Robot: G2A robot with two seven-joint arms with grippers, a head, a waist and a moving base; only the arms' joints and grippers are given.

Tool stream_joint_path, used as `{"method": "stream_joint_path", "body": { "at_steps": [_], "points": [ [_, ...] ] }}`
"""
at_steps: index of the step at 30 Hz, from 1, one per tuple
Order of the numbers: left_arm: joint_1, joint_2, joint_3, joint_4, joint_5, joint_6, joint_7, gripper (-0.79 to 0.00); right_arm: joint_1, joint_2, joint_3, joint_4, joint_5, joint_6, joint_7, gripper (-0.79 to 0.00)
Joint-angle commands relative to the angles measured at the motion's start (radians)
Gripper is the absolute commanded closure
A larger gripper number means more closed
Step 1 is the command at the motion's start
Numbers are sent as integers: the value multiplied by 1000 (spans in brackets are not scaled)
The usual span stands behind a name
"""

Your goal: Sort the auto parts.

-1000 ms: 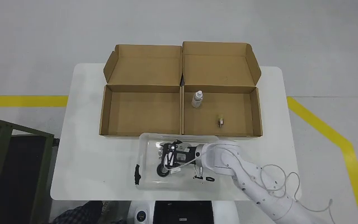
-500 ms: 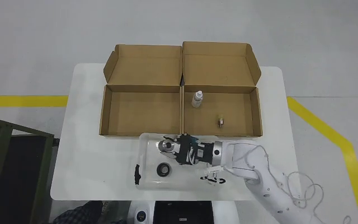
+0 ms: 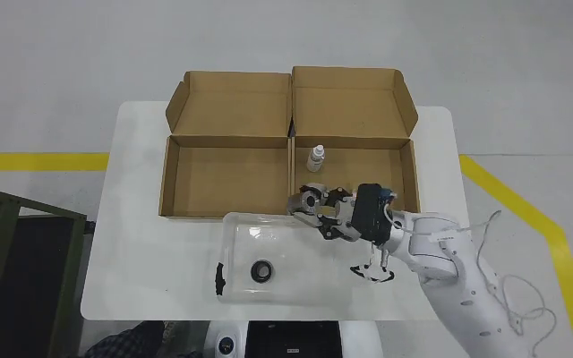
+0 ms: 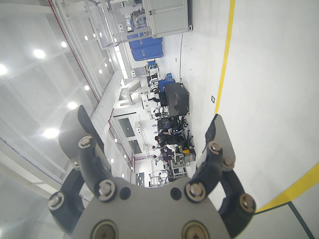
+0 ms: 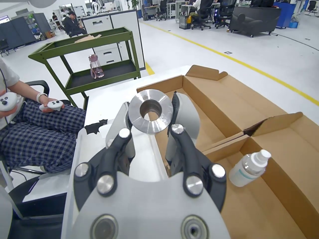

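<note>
Holding a metal ring (image 5: 159, 123), the right gripper (image 3: 311, 200) hung above the near corner of the right box (image 3: 385, 179), beside the double wall shared with the left box (image 3: 224, 179). A white bottle (image 3: 315, 160) lay near that wall and a small metal part (image 3: 353, 193) near the front, with open floor between them. The left box's floor showed bare cardboard. Opened lids (image 3: 237, 103) rose at the rear, and a clear bin (image 3: 242, 251) sat along the front.

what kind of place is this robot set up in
Probably a robotics lab or factory test hall: yellow floor lines, a green metal cart, and an aluminium-framed machine enclosure nearby.
</note>
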Motion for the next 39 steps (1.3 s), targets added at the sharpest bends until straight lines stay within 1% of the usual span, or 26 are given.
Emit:
{"method": "stream_joint_path", "body": {
  "at_steps": [1, 12, 21, 26, 31, 35, 39],
  "points": [
    [0, 0, 0, 0, 0, 0, 0, -785, -7, 2, 18, 3, 18, -2, -8, 0],
    [0, 0, 0, 0, 0, 0, 0, -785, -37, 11, 83, 20, 85, -10, -45, 0],
    [0, 0, 0, 0, 0, 0, 0, -785, -40, 12, 83, 8, 79, 6, -46, 0],
    [0, 0, 0, 0, 0, 0, 0, -785, -21, 9, 47, 11, 37, 39, -20, 0],
    [0, 0, 0, 0, 0, 0, 0, -785, 13, 2, -3, 17, -46, 108, 17, 0],
    [0, 0, 0, 0, 0, 0, 0, -785, 47, -7, -65, 8, -139, 167, 57, 0],
    [0, 0, 0, 0, 0, 0, 0, -785, 96, -20, -133, 25, -200, 228, 90, 0]
  ]
}}
